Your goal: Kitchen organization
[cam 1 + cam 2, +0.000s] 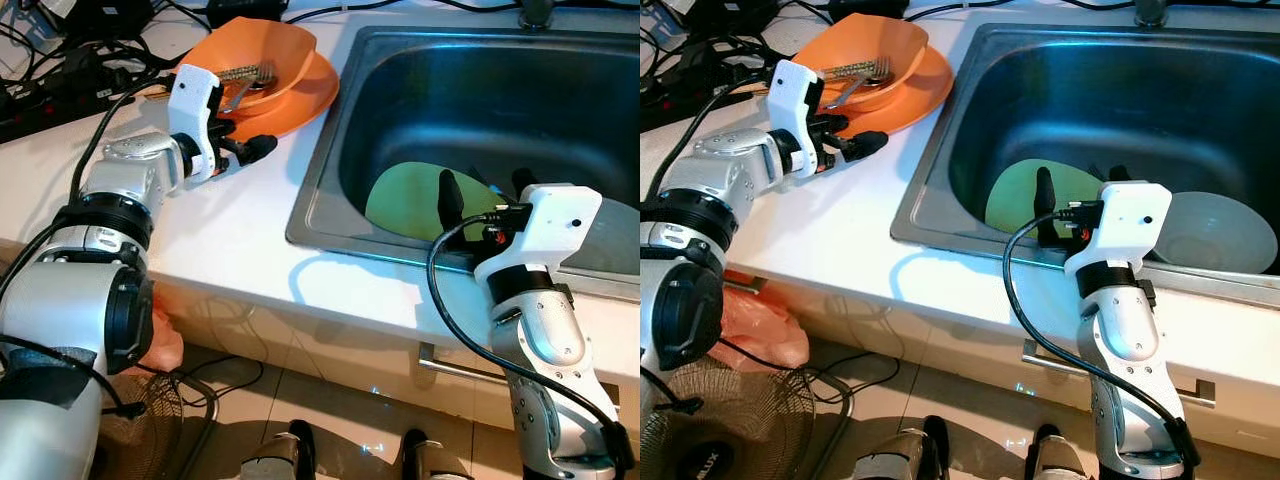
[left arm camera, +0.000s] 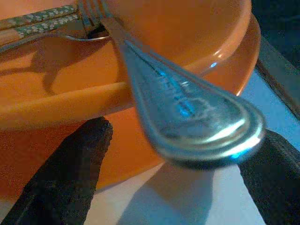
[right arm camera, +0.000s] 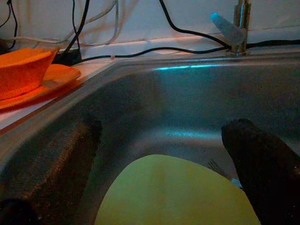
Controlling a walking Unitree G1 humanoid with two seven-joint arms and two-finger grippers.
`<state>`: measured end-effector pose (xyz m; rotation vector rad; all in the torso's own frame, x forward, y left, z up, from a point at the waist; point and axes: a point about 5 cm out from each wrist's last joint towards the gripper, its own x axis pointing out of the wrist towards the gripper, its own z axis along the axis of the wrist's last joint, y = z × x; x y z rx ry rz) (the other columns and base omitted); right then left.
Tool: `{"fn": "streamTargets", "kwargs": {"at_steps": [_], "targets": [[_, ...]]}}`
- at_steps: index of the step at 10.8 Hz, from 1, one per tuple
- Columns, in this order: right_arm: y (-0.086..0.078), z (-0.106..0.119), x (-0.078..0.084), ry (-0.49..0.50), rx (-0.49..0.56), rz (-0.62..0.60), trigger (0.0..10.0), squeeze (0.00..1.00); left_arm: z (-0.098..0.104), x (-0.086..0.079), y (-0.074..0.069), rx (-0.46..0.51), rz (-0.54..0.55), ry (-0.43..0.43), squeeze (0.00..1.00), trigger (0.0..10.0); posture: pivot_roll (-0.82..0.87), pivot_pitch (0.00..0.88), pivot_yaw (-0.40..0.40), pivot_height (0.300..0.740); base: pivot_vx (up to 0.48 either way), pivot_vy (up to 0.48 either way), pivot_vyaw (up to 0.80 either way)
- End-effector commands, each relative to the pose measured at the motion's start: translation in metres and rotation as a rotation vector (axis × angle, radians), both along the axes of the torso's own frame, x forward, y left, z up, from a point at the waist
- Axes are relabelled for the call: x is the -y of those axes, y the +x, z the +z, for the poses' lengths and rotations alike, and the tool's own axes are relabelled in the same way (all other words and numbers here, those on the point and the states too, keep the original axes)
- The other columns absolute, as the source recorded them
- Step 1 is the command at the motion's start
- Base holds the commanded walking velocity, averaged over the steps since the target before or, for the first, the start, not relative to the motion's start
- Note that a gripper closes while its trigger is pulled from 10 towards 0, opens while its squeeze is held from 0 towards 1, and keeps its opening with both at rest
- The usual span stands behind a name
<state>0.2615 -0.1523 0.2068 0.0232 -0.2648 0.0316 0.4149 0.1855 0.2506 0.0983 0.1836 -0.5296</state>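
On the white counter [image 1: 240, 215], left of the sink [image 1: 330, 150], my left claw [image 1: 243, 138] sat at the near rim of the orange plate [image 1: 310, 95], fingers spread and gripping nothing. An orange bowl [image 1: 270, 50] stood on that plate with cutlery heaped inside. One utensil, a fork [image 2: 187, 112] by its tines, leaned over the bowl's edge; its broad handle end hung between my two fingers [image 2: 70, 164] without touching either. I judged the claw was placed so as to take the handle, the one part clear of the bowl. Long axis of the fork: tines deep in the bowl, handle sloping out and down toward my wrist and the counter's front edge.

My right claw [image 1: 485, 190] hung over the sink's near wall, fingers apart, empty, just above a green plate [image 1: 405, 200] in the basin. A pale bowl [image 1: 1215, 230] lay beside it to the right. Judged: waiting to lift dishes out of the basin.
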Motion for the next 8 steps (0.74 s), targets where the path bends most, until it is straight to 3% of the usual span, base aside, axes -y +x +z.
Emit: {"fn": "streamTargets", "kwargs": {"at_steps": [1,3,8], "targets": [[-0.001,-0.055,0.006,0.016,-0.287,-0.036,10.0,0.00,-0.023,0.001,-0.004,-0.120,-0.007,0.025,0.00,10.0,-0.03,0.283,0.211,0.740,0.000,0.000,0.00],[-0.002,-0.055,0.006,0.017,-0.288,-0.039,10.0,0.00,-0.029,0.003,-0.005,-0.184,-0.009,0.033,0.00,10.0,-0.04,0.287,0.217,0.740,0.000,0.000,0.00],[-0.001,-0.055,0.006,0.016,-0.289,-0.039,10.0,0.00,-0.029,0.011,-0.014,-0.331,-0.217,0.059,0.00,10.0,-0.03,0.285,0.216,0.740,0.000,0.000,0.00]]}}
